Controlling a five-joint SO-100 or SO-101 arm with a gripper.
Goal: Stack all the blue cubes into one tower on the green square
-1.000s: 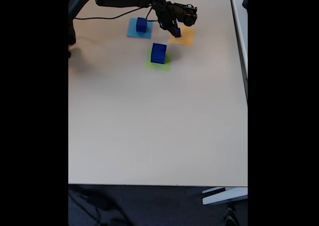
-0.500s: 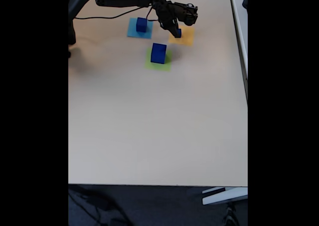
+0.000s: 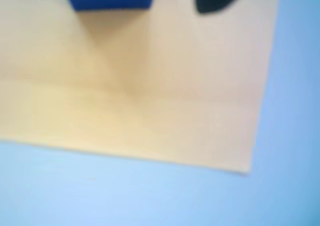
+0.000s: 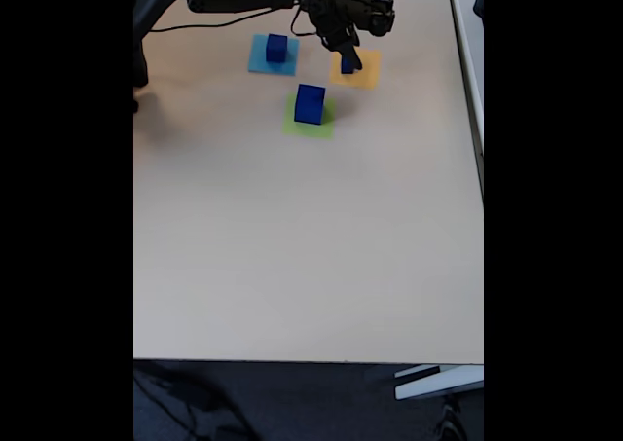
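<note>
Three solid dark-blue cubes: the smallest (image 4: 347,65) sits at my black two-finger gripper (image 4: 348,59) on the flat orange-yellow square (image 4: 356,70), ready for grasping; whether my fingers pinch it, I cannot tell; the largest (image 4: 310,103) waits nearby on the flat yellow-green square (image 4: 322,128) as tower base.

Largest blue cube (image 4: 310,104) stands on the green square (image 4: 310,122) near the table's far edge; two smaller cubes (image 4: 277,48) (image 4: 348,64) lie behind it.

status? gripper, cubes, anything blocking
Gripper down at the small cube on the orange square; grip unclear. Large cube on green square, another on light-blue square. No obstruction.
</note>
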